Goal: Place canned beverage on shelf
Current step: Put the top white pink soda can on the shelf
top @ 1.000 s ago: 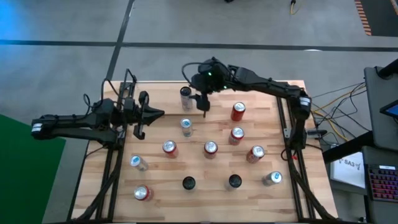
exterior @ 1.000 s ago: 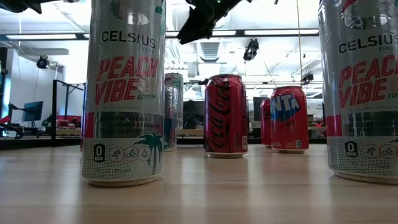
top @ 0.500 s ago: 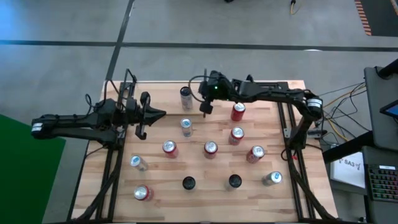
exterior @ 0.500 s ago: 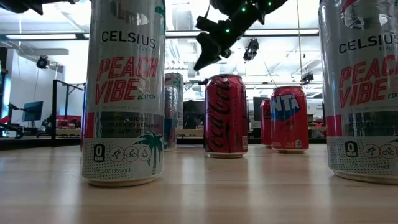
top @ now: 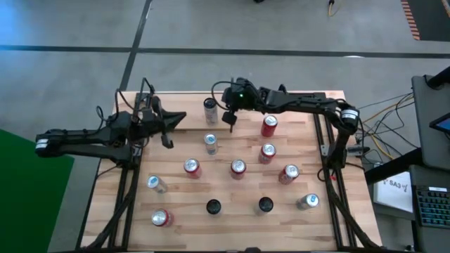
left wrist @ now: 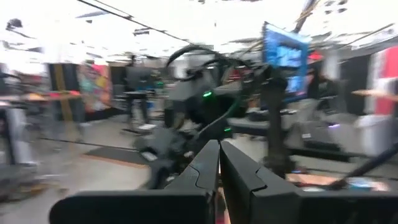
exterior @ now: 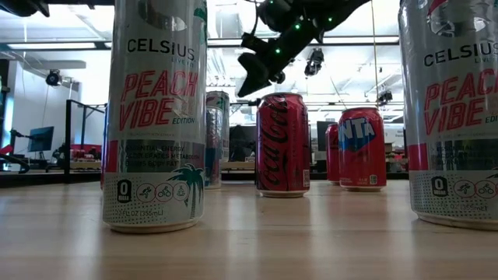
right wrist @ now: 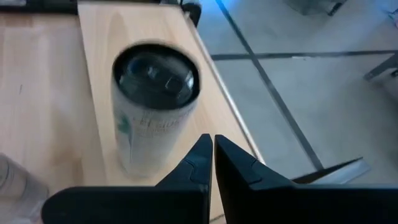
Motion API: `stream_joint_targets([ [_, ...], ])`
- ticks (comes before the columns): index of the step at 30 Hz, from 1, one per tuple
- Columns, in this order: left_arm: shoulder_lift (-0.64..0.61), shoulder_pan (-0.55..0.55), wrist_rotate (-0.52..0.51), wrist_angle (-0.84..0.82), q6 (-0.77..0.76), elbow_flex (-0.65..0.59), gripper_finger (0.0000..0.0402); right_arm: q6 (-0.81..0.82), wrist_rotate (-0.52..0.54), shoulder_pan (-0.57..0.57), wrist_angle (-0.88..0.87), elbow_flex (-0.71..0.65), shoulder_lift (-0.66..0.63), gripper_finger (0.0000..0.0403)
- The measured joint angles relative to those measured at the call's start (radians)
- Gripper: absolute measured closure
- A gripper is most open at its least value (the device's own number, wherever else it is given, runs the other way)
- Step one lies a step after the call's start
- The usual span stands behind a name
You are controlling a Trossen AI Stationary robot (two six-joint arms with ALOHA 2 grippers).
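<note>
the shelf (top: 295, 105), a light wood plank along the far edge of the table, carries one upright can, with about ten more spread over the table top, so by the look of it most of the stocking is still to do. along the far edge stands a silver can (top: 209, 107), with a red can (top: 268, 126) further toward the right edge; nearer the middle are another silver can (top: 211, 143) and four red ones, and two dark-topped cans sit close to the near edge. in the low view a celsius peach vibe can (exterior: 156, 117) fills the foreground with a coca-cola can (exterior: 282, 145) and a fanta can (exterior: 361, 149) behind it.

the right gripper (top: 229, 118) hangs above the shelf near the far edge, just beside the silver can, its fingers pressed together on nothing; its wrist view looks down on that can, standing free at the shelf's edge. the left gripper (top: 167, 131) waits over the left edge, fingers also closed and empty.

no can is in either gripper, so whatever is left would mean fetching another can, and about ten stand off the shelf.
</note>
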Motion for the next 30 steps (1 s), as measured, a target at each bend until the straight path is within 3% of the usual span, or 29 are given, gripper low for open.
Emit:
stream_joint_targets([
  [30,0.006,0.0,-0.02,-0.023,0.033,0.0,0.0402,0.071,-0.028,0.012,0.12,0.014,0.095,0.0394],
])
